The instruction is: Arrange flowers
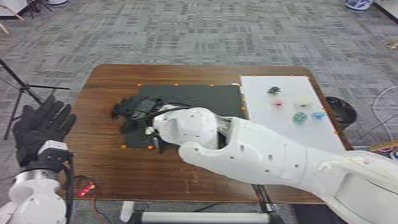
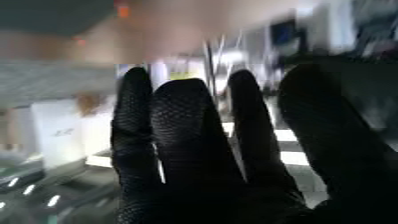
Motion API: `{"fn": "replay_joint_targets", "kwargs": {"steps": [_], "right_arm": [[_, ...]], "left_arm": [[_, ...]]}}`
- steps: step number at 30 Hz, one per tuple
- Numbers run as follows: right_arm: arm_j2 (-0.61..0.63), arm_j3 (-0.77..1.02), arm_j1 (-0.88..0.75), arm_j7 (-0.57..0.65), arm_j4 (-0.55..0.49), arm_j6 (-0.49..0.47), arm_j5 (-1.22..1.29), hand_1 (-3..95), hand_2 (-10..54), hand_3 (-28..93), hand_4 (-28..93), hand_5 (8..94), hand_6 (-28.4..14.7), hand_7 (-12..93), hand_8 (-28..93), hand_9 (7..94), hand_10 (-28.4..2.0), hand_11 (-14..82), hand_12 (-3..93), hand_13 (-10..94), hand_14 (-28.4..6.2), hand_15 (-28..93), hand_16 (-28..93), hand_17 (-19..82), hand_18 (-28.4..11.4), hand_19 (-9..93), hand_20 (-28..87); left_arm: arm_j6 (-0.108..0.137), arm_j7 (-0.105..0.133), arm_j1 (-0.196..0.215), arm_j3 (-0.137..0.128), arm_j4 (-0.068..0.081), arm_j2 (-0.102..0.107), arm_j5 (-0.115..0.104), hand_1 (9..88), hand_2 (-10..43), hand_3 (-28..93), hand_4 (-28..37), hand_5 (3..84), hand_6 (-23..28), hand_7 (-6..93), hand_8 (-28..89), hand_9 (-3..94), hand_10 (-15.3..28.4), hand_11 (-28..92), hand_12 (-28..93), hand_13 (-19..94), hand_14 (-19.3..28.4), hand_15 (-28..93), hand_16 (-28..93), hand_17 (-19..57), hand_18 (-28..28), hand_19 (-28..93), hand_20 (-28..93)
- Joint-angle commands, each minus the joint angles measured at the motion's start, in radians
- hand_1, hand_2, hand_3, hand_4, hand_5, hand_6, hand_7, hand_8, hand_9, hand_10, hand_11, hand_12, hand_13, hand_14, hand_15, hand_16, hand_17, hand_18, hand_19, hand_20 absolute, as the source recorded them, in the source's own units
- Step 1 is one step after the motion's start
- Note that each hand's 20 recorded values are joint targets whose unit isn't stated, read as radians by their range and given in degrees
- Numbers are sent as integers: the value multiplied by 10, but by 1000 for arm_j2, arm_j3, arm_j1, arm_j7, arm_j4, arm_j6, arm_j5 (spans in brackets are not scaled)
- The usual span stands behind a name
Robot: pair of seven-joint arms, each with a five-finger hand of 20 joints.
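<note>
In the head view, my right hand [image 1: 138, 109] is over the dark mat [image 1: 200, 93], partly hidden by its own arm. The right wrist view has the right hand [image 2: 185, 125] with fingers straight and spread, nothing visible between them. Small flowers lie on the white sheet [image 1: 311, 137]: a dark green piece [image 1: 274, 90], a pink flower [image 1: 278, 102], a pale one [image 1: 304, 105], a teal one [image 1: 299, 118] and a blue one [image 1: 318, 115]. My left hand [image 1: 44, 122] is open, palm showing, beyond the table's left edge.
The brown table [image 1: 115, 172] carries both mat and sheet, with small orange marks along their edges. A black round bin [image 1: 342, 111] stands past the right edge. A black tripod [image 1: 24, 87] is on the left, and a red-lit device [image 1: 86, 190] sits near the front left corner.
</note>
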Motion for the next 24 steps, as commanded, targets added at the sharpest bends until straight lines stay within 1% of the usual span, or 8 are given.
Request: {"fn": "replay_joint_targets", "kwargs": {"steps": [1,4,6,8,14,17,22,24], "right_arm": [[221,233,-174,70,-144,82,-54,303,61,756,-233,404,-34,134,-106,419,-146,116,116,593,-144,801,293,252,-217,707,321],[282,336,-245,122,-189,86,-4,314,57,747,-229,473,-31,129,-107,477,-119,130,108,615,-143,790,288,263,-218,709,318],[310,398,-279,147,-198,89,-7,321,53,744,-228,489,-33,127,-107,493,-120,132,106,623,-142,782,287,268,-219,712,318],[339,438,-304,171,-209,89,-14,326,49,742,-228,496,-38,123,-107,501,-126,131,106,628,-142,776,286,271,-220,714,318],[405,550,-360,224,-207,72,-77,335,41,733,-223,504,-44,118,-101,501,-140,123,107,628,-141,767,292,272,-221,717,317],[410,594,-397,285,-188,129,-139,338,30,731,-219,512,-49,116,-99,507,-150,123,112,631,-140,765,293,275,-222,720,317],[464,692,-470,375,-208,-40,-144,362,-4,721,-212,529,-54,113,-95,526,-158,118,121,635,-137,764,297,279,-225,726,317],[490,733,-518,403,-220,-38,-126,390,-25,723,-213,528,-55,112,-94,513,-156,114,122,628,-135,761,298,276,-227,725,315]], "left_arm": [[-46,-71,-1,21,19,-5,-2,267,184,644,-283,355,77,69,-79,323,152,201,73,244,137,227,-60,-61,148,358,83],[-47,-76,-46,50,35,4,2,263,186,646,-283,338,68,60,-84,324,144,193,67,236,124,206,-67,-59,145,357,82],[-46,-93,-77,59,42,17,11,261,186,652,-283,339,67,60,-84,320,142,189,65,230,119,198,-68,-57,142,356,80],[-62,-101,-85,55,46,25,18,261,186,656,-283,344,69,61,-84,316,141,186,64,225,115,193,-69,-56,140,356,79],[-83,-113,-84,45,35,47,19,265,183,661,-283,362,74,63,-84,297,137,185,61,207,107,183,-70,-54,134,355,76],[-82,-129,-92,46,35,55,22,266,182,659,-283,364,75,62,-83,289,135,183,60,200,105,179,-70,-55,131,353,74],[-95,-169,-142,66,49,73,32,264,181,662,-283,365,78,57,-81,280,134,179,58,194,105,173,-70,-54,128,347,69],[-81,-157,-165,87,50,90,34,266,180,662,-283,364,79,57,-80,276,134,177,58,193,105,172,-69,-55,127,346,68]]}}
